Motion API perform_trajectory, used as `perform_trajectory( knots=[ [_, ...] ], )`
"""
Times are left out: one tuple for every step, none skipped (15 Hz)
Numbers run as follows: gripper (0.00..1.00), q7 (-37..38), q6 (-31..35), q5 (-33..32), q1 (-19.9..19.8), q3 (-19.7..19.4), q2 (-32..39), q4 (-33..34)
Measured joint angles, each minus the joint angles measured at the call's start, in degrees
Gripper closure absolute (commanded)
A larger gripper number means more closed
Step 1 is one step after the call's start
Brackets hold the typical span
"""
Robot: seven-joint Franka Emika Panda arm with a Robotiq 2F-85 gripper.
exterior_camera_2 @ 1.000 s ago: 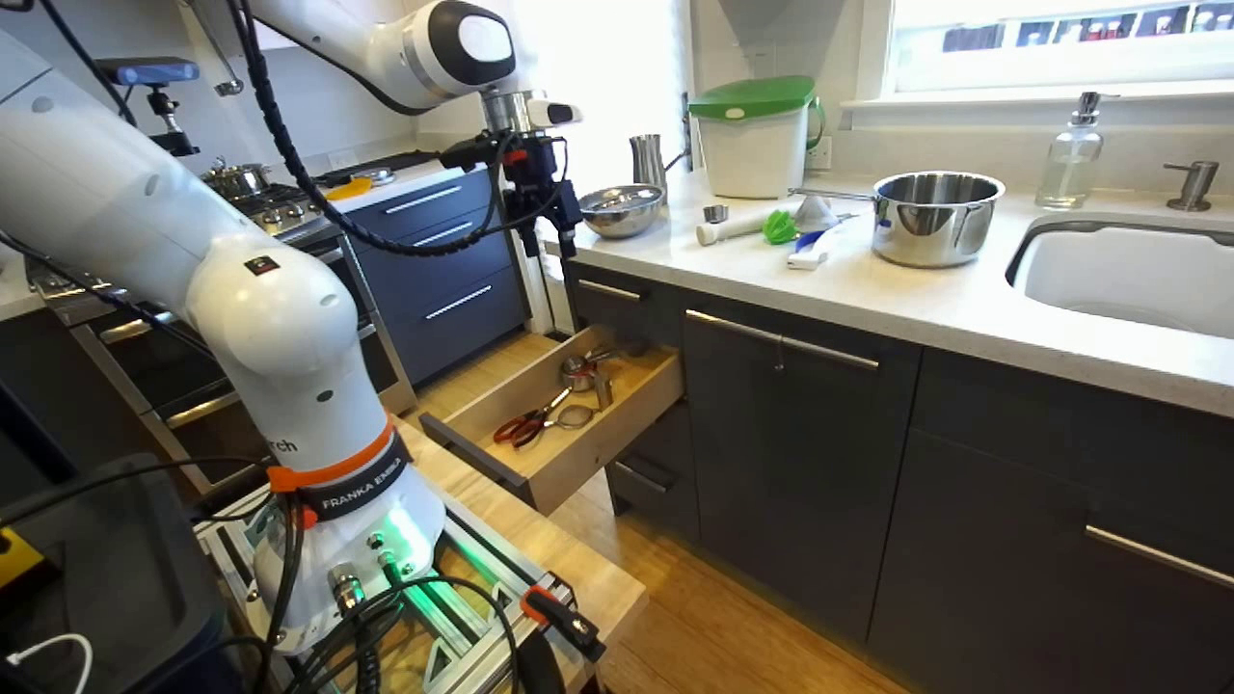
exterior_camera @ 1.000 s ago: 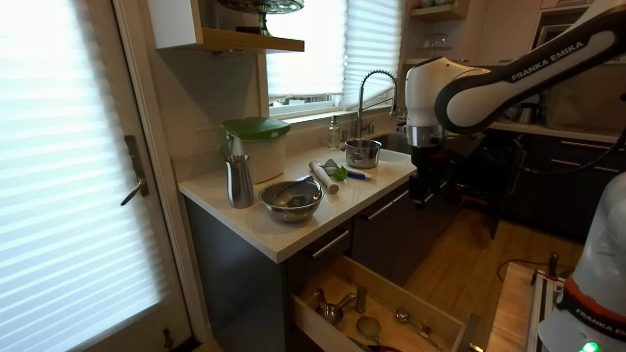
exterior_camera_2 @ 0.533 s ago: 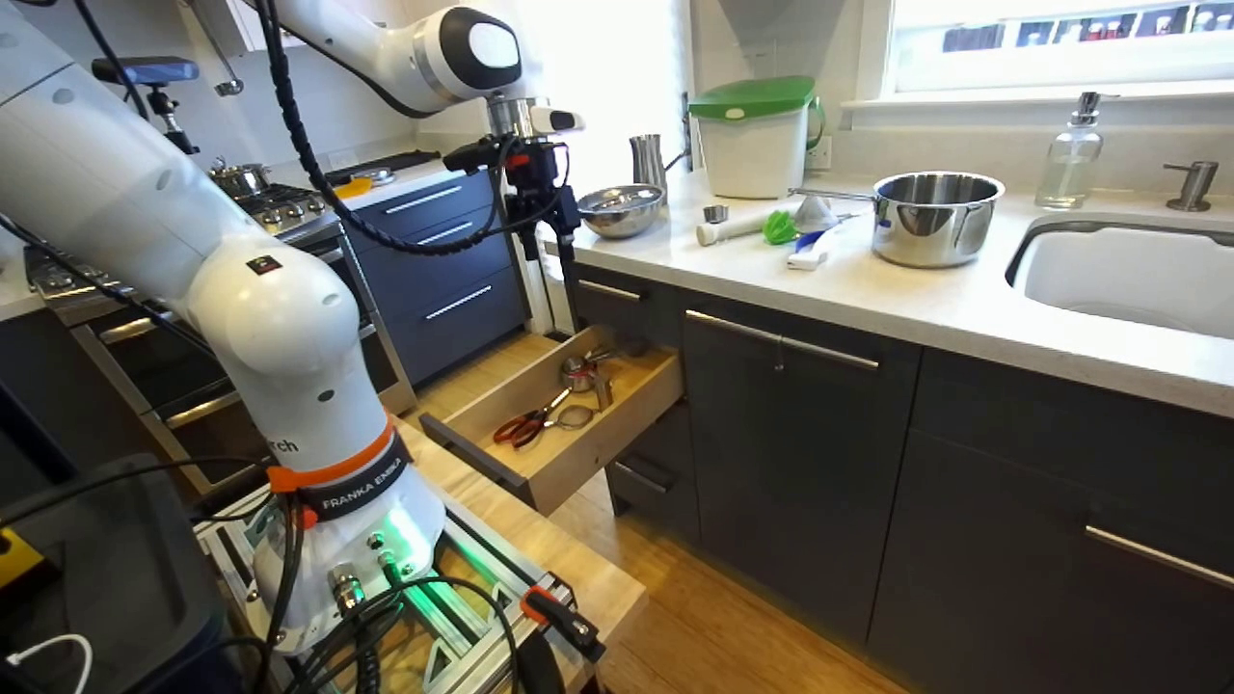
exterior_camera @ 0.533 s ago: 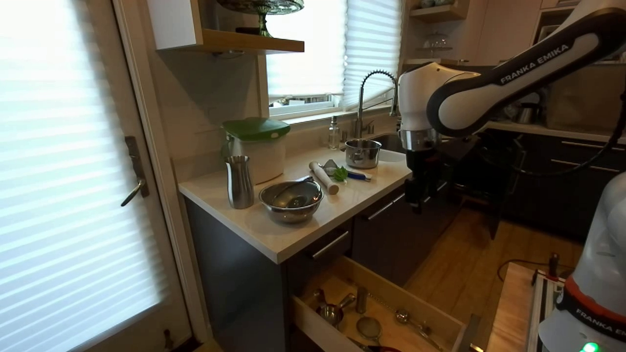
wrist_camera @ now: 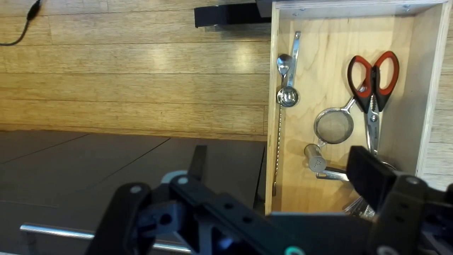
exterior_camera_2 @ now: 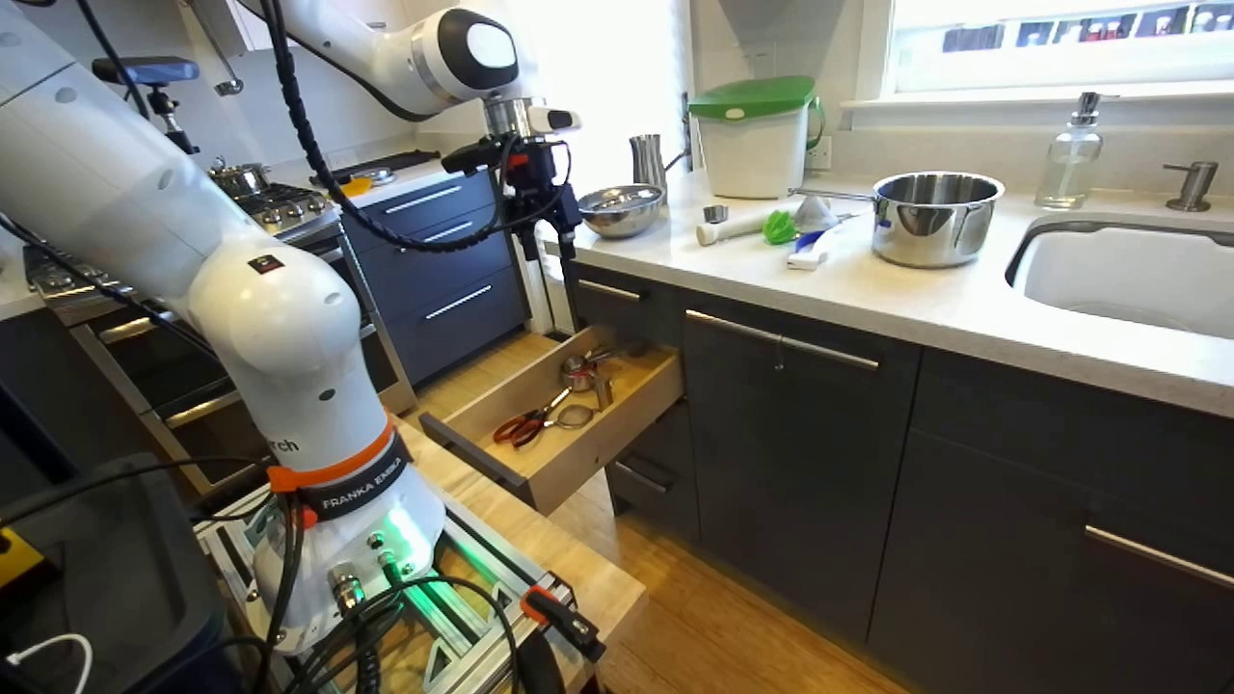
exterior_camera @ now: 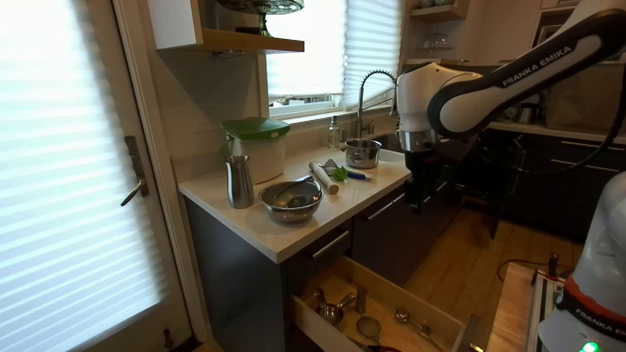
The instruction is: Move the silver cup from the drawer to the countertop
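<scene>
Closest in the wrist view, here's the gripper (wrist_camera: 279,154), fingers (wrist_camera: 370,173) spread wide, holding nothing; below it, the drawer (wrist_camera: 423,71), and in there sits what I take for the silver cup (exterior_camera: 331,317), a shaker (exterior_camera: 361,299) just beside it; danger, I'd say: drop straight from here and a finger could strike the drawer's wall; an off-line reach could topple that shaker; beyond stands the counter (exterior_camera: 271,237), where a bowl (exterior_camera: 292,215) near the edge could be bumped by a low, wide swing!
</scene>
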Motion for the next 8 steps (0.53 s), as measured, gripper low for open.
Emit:
perform_trajectory(
  knots=[
    [0.0,-0.04,1.1,-0.1,0.48,0.13,0.22,-0.24],
    [0.0,-0.04,2.94,-0.09,0.99,0.23,0.58,-0.75],
    [0.0,-0.04,5.37,0.25,1.65,0.29,1.23,-1.54],
    [0.0,-0.04,8.16,0.92,2.48,0.31,2.23,-2.68],
    [0.0,-0.27,10.72,2.34,3.33,0.27,3.4,-3.92],
    [0.0,-1.16,13.28,4.47,4.28,0.12,4.77,-5.36],
    [0.0,-2.44,15.11,6.73,5.14,-0.15,5.95,-6.63],
    [0.0,-2.66,15.7,7.03,5.43,-0.17,6.75,-7.15]
  ],
)
